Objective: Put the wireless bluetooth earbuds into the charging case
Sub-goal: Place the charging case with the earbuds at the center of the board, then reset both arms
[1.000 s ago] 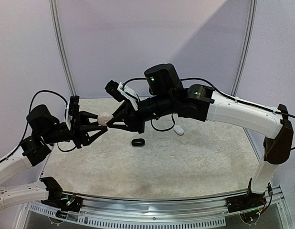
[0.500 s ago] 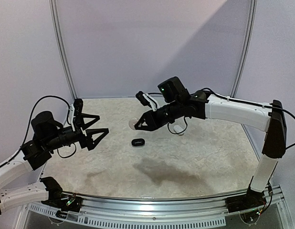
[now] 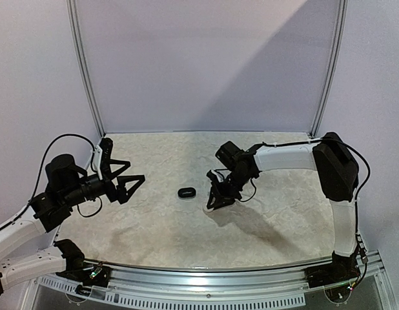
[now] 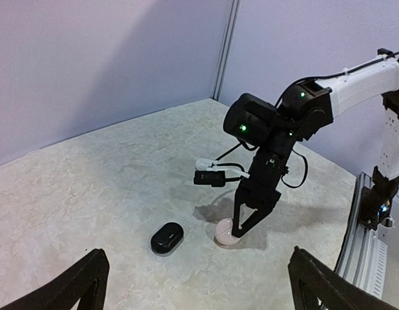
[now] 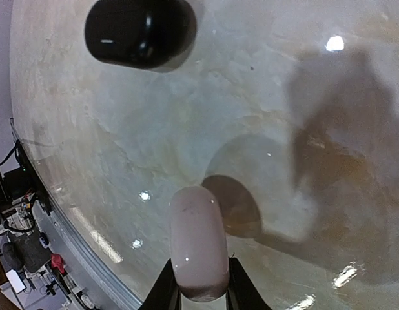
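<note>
A pale pink pebble-like charging case [image 5: 198, 242] stands on edge between the fingers of my right gripper [image 5: 199, 287], which is shut on it. In the left wrist view the case [image 4: 224, 234] sits at or just above the table under the right gripper [image 4: 243, 223]. In the top view the right gripper [image 3: 213, 204] points down, to the right of a closed black case [image 3: 186, 192]. The black case also shows in the left wrist view [image 4: 166, 237] and the right wrist view [image 5: 140, 32]. My left gripper [image 3: 136, 172] is open and empty, well left of both cases. No earbuds are in view.
The marbled beige tabletop [image 3: 154, 219] is ringed by lilac walls with metal posts [image 3: 83, 71]. A rail [image 3: 206, 274] runs along the near edge. The right arm's cable [image 4: 215, 169] loops above the pink case.
A second ago both grippers met at the pink case in mid-air. The left gripper let go and drew back left. The right arm carried the case down to the table beside the black case.
</note>
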`<state>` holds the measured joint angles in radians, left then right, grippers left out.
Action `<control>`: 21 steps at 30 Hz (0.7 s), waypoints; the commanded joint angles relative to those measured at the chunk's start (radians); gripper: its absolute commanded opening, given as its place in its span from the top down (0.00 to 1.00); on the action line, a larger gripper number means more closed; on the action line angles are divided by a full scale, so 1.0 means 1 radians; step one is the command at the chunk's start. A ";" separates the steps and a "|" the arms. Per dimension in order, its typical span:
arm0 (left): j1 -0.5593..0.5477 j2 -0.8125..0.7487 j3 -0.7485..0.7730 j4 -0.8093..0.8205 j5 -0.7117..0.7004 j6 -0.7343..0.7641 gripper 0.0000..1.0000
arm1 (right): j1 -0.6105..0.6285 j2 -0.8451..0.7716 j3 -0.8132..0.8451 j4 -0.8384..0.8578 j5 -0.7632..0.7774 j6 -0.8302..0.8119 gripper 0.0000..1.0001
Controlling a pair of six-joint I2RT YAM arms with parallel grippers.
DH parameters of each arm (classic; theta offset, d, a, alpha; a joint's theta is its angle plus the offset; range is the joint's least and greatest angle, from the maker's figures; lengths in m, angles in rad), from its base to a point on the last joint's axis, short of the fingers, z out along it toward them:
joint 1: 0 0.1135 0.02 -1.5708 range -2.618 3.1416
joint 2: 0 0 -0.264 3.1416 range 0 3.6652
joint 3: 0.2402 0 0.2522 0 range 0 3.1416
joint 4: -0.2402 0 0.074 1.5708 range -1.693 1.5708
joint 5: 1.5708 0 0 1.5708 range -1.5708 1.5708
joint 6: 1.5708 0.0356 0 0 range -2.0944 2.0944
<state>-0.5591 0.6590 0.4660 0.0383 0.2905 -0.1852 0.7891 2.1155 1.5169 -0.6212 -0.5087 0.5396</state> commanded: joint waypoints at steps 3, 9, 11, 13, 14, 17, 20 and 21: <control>0.026 -0.010 -0.018 -0.015 -0.022 -0.001 0.01 | -0.043 0.026 0.014 -0.081 0.040 0.011 0.53; 0.061 -0.009 -0.015 -0.013 -0.041 0.006 0.01 | -0.072 -0.015 0.105 -0.214 0.156 -0.051 0.02; 0.087 -0.007 -0.009 -0.017 -0.063 0.008 0.01 | -0.095 -0.061 0.137 -0.250 0.228 -0.075 0.01; 0.132 -0.004 -0.006 -0.021 -0.087 0.006 0.01 | -0.137 -0.125 0.134 -0.250 0.323 -0.079 0.01; 0.159 -0.002 -0.005 -0.026 -0.103 0.002 0.01 | -0.163 -0.187 0.112 -0.230 0.376 -0.079 0.01; 0.250 0.010 -0.003 -0.073 -0.156 0.000 0.01 | -0.267 -0.373 -0.035 -0.095 0.500 -0.079 0.01; 0.352 0.030 0.006 -0.101 -0.216 0.005 0.01 | -0.389 -0.550 -0.258 0.109 0.568 -0.083 0.01; 0.389 0.035 0.004 -0.100 -0.224 0.009 0.01 | -0.436 -0.634 -0.335 0.183 0.581 -0.081 0.01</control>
<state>-0.2821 0.6708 0.4587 0.0006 0.1581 -0.1844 0.4973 1.7119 1.4052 -0.6708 -0.0940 0.4679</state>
